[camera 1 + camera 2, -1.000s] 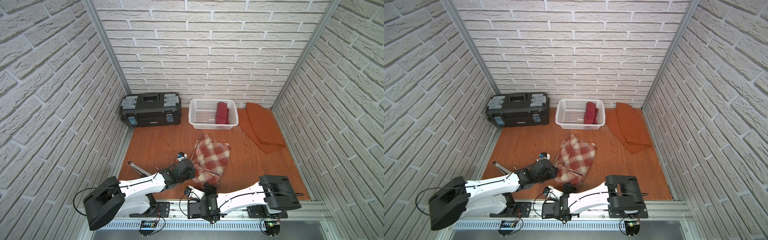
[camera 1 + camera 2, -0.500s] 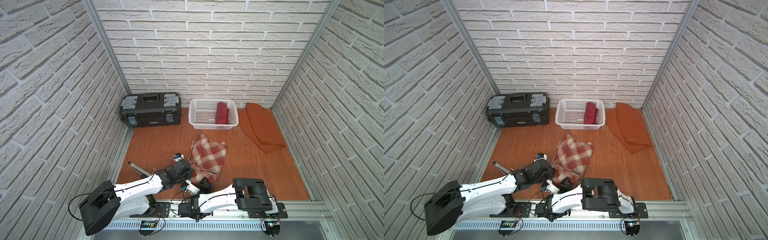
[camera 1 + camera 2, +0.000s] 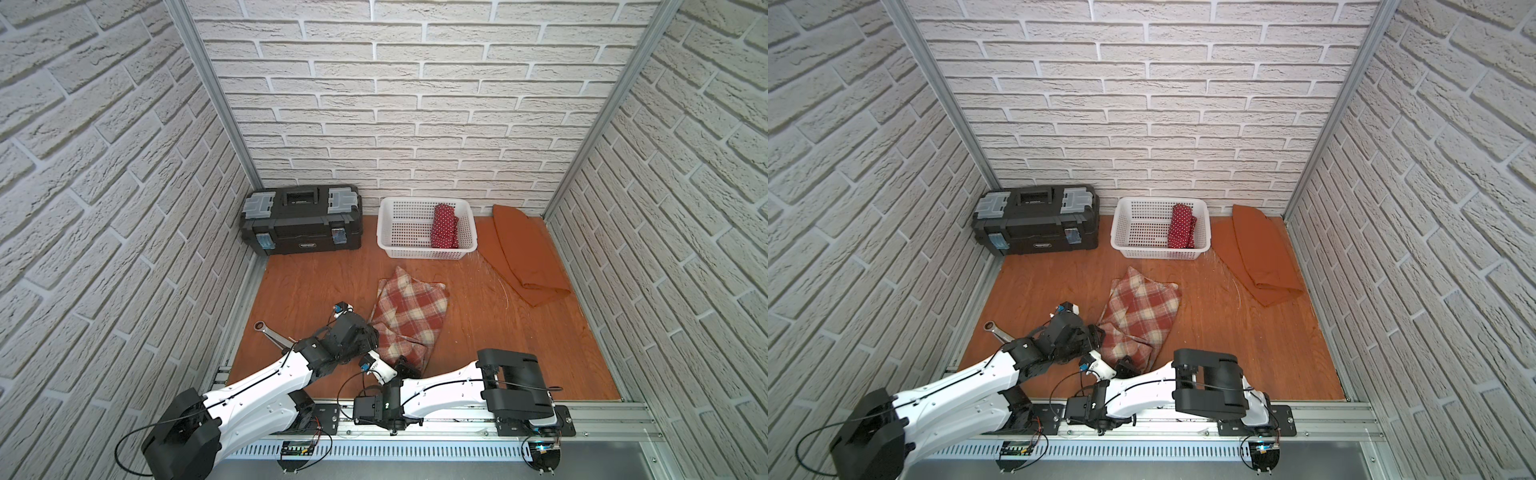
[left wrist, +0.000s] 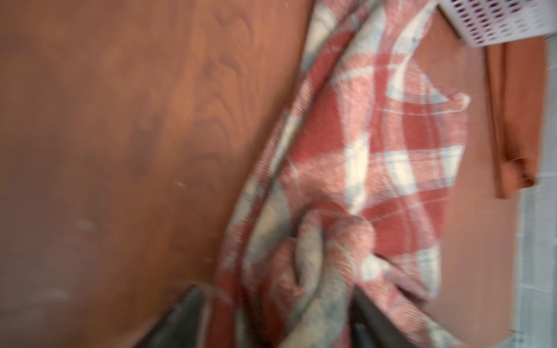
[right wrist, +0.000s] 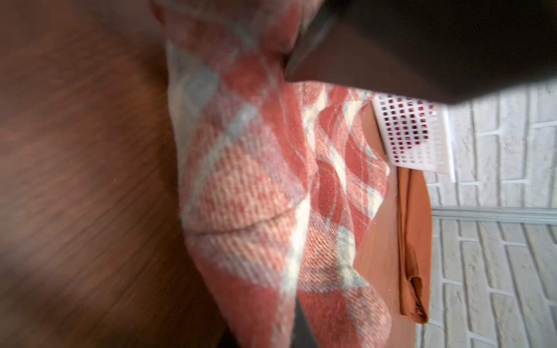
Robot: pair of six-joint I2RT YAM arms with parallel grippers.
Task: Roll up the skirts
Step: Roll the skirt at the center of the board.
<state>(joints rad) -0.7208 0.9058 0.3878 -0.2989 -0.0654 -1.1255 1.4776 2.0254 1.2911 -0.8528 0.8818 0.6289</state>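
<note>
Toward the bench's front edge lies the plaid skirt, its near hem hidden under both claws. Its left gripper stands wide, cloth bunched loosely between blurred fingers. At the hem, the right gripper is nearly closed, cloth pinched between its fingers.

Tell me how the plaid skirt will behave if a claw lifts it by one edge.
Likely floppy: the plaid skirt lies in soft folds with its near end bunched, so it should sag and drape. Its coarse weave, seen in the wrist views, probably resists slipping. Pushed, it would likely wrinkle on the wooden table rather than slide whole.
</note>
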